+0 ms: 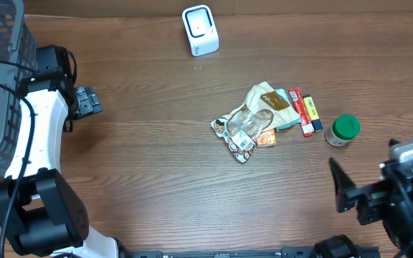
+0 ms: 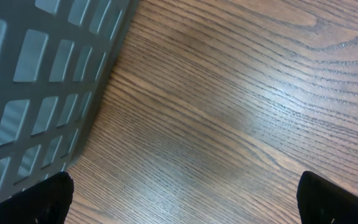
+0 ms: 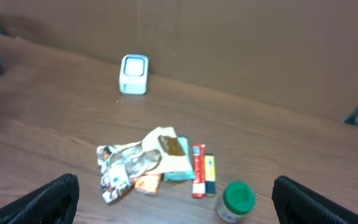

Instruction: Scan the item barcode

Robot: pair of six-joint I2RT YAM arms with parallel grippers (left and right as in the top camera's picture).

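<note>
Items: We find a small heap of packets [image 1: 253, 123] on the table [image 1: 149, 172], right of centre, lying flat and untouched.
Surface: Brown wood-grain top, matt. In the right wrist view a plain brown wall [image 3: 260, 43] rises behind its far edge.
Appearance: A tan pouch [image 1: 269, 102] lies on top of the heap and a clear crinkled wrapper [image 1: 239, 130] lies toward the near-left. We can read no barcode on them.
Neighbours: A red stick [image 1: 298, 109] and a yellow stick [image 1: 311, 112] lie side by side just right of the heap. A green-lidded jar [image 1: 345, 130] stands upright beyond them, apart.
Scanner: A white scanner [image 1: 200, 30] stands near the far edge, well apart from the heap.
Basket: A grey mesh basket [image 1: 2, 79] occupies the left edge.
Left gripper [image 1: 89, 101]: Low over bare wood just beside the basket, fingers spread wide, holding nothing.
Right gripper [image 3: 173, 183]: At the near-right corner, raised, aimed toward the heap, fingers spread wide, holding nothing.
</note>
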